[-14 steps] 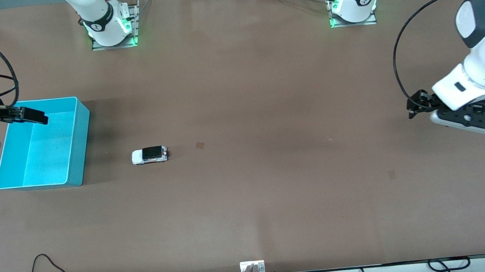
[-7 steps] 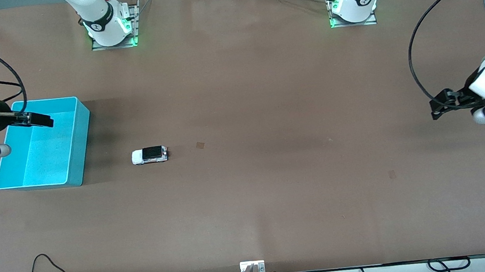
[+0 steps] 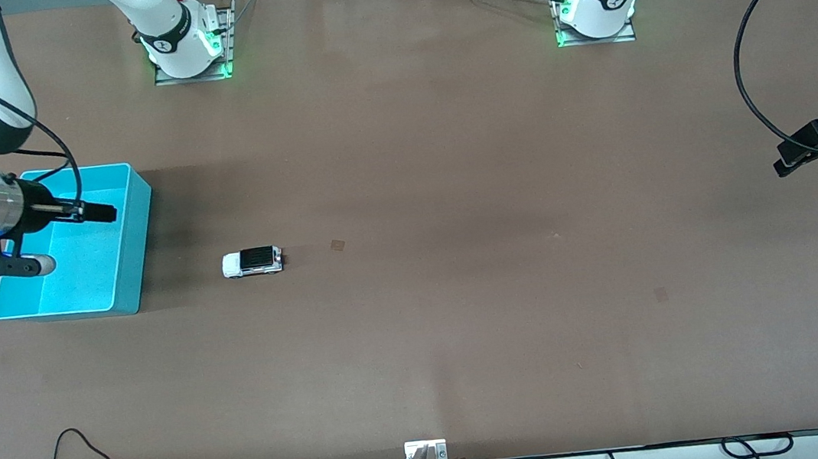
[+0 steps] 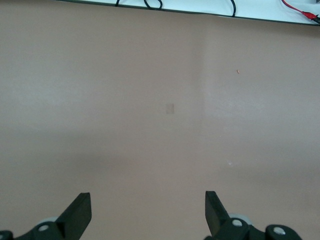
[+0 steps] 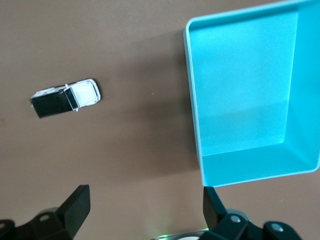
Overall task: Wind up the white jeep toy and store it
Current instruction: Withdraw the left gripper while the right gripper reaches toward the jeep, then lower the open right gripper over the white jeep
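Observation:
The white jeep toy [image 3: 252,261] with its black roof stands on its wheels on the brown table, beside the turquoise bin [image 3: 141,244] and toward the table's middle. In the right wrist view the jeep [image 5: 65,98] lies apart from the bin's rim [image 5: 191,90]. My right gripper [image 3: 107,212] hangs over the bin, pointing toward the jeep; its jaws [image 5: 145,205] stand open and empty. My left gripper [image 3: 794,159] hovers over the left arm's end of the table, open and empty [image 4: 146,210], with only bare table under it.
The bin has nothing in it. Faint square marks [image 3: 338,245] [image 3: 661,295] show on the tabletop. Both arm bases [image 3: 186,47] [image 3: 595,8] stand along the edge farthest from the front camera. A loose cable [image 3: 80,452] loops near the nearest edge.
My right gripper has moved across the bin toward the jeep. My left arm has swung outward toward its end of the table. The jeep has not moved.

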`<state>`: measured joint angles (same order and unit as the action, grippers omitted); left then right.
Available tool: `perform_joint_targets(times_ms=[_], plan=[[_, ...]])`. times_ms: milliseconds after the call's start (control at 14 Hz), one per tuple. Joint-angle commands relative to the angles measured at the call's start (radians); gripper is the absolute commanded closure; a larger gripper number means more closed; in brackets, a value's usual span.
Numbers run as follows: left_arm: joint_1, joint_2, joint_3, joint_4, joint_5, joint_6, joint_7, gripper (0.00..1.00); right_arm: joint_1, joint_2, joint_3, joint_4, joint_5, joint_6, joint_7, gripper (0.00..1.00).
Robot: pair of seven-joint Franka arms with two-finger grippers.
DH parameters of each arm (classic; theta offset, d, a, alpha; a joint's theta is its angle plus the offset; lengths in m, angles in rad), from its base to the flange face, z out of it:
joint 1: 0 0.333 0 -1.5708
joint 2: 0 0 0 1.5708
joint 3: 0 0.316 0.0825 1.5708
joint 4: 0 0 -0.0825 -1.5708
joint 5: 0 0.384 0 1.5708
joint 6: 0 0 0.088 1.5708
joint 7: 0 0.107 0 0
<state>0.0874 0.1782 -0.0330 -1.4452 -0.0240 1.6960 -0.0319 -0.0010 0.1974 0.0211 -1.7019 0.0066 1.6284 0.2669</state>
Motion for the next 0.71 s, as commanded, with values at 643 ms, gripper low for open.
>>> perform_joint_targets(times_ms=[643], plan=[[-0.038,-0.022,0.03,0.018,-0.007,-0.059,0.006,0.0,0.424,0.074,-0.236,-0.196,0.003,0.398,0.999,0.0]])
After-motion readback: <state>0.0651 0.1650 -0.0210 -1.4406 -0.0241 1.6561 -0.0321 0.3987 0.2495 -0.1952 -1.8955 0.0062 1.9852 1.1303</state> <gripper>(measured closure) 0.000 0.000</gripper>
